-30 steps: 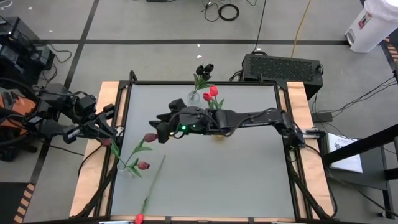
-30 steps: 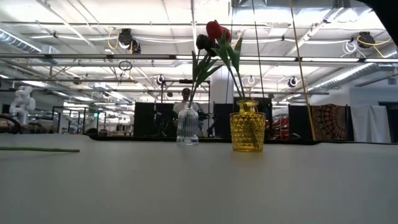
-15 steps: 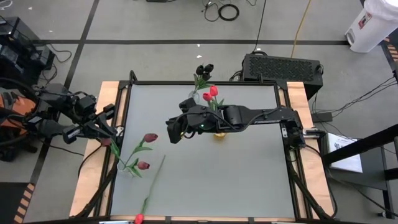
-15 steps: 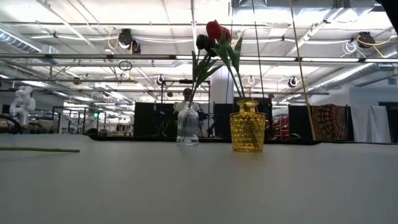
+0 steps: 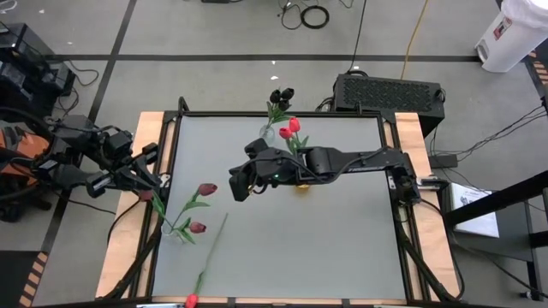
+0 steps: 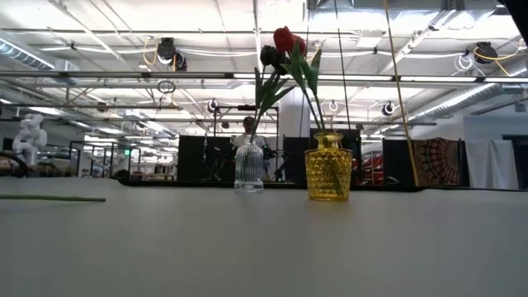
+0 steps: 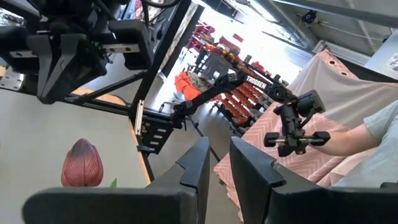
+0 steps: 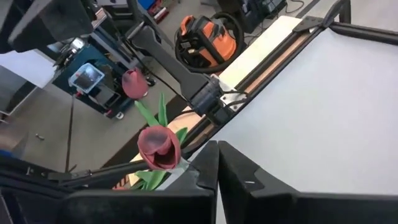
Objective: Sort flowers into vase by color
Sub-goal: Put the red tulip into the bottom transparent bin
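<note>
Hovers over mid-table, near the maroon tulips [image 5: 205, 189]: right gripper [image 5: 237, 186], fingers pressed together, clamped on nothing. Waits at the table's left edge: left gripper [image 7: 219, 149]; part open, empty.

Probably next: the loose red tulip [image 5: 192, 299], lying at the near edge with its stem running up toward mid-table.

- Spread the right fingers wide before descending.
- Come down across the stem, mid-length, not on the head.
- Close gently; thin and likely to roll.
- Lift level, then tip stem-end down.
- Aim for the yellow vase [image 6: 327, 169], where the reds [image 5: 291, 128] stand, clear of the black heads [image 5: 281, 94] just beside.
</note>
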Available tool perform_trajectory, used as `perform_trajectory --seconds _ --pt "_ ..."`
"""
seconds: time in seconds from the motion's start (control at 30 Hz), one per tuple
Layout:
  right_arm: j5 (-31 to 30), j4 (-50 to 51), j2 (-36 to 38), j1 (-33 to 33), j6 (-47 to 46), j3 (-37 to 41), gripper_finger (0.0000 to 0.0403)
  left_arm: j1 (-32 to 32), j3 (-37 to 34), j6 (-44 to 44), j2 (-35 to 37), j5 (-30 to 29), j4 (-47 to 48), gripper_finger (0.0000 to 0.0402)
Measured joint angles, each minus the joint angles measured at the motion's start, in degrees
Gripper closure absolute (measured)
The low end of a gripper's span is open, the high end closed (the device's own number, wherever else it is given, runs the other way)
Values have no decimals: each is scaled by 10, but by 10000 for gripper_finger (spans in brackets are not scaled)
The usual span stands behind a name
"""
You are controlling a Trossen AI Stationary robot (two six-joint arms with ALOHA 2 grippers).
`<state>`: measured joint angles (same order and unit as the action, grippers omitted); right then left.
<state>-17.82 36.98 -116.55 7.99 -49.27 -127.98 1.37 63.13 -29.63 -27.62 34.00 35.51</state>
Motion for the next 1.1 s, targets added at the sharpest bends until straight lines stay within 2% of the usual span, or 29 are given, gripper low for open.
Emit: perform_trajectory --seconds 0.53,0.73,1.1 --pt "2 -42 -30 20 -51 0 403 0 0 1 0 0 -3 333" --pt "3 -88 -53 19 -58 0 403 0 0 1 0 0 -3 333" --pt "13 -96 -59 19 -69 0 403 0 0 1 0 0 -3 333"
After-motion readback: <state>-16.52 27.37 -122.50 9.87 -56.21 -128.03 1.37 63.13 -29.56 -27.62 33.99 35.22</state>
